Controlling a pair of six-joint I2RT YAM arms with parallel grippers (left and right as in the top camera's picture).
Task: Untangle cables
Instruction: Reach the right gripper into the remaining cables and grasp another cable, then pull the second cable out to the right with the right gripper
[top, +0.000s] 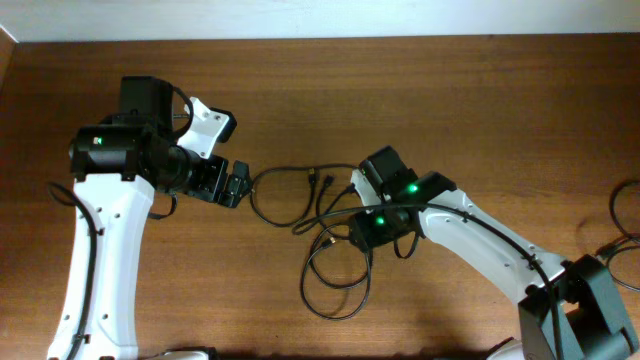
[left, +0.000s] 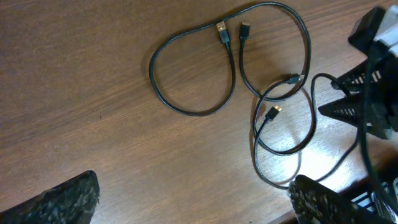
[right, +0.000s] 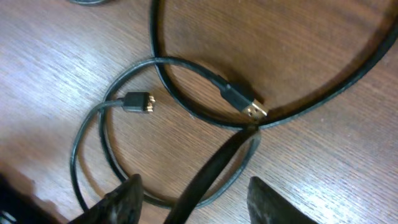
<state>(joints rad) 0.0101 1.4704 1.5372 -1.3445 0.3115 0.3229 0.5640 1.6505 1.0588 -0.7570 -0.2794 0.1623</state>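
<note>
On table (top: 420, 90): cables (left: 193, 113) overlapping in loose loops.

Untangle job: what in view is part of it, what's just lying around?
Job: thin black cords with metal-tipped plugs, in crossing loops; left gripper, open; right gripper, closing over them.
Not job: brown wooden table; black cable loop at its right edge.

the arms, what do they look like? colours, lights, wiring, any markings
The left arm and right arm both have smooth white links joined by black rounded joint housings, with small green lights on the right arm. Thin black wires run along the links. The left gripper is black. Its fingers look dark and rough-textured. No lettering is legible.
</note>
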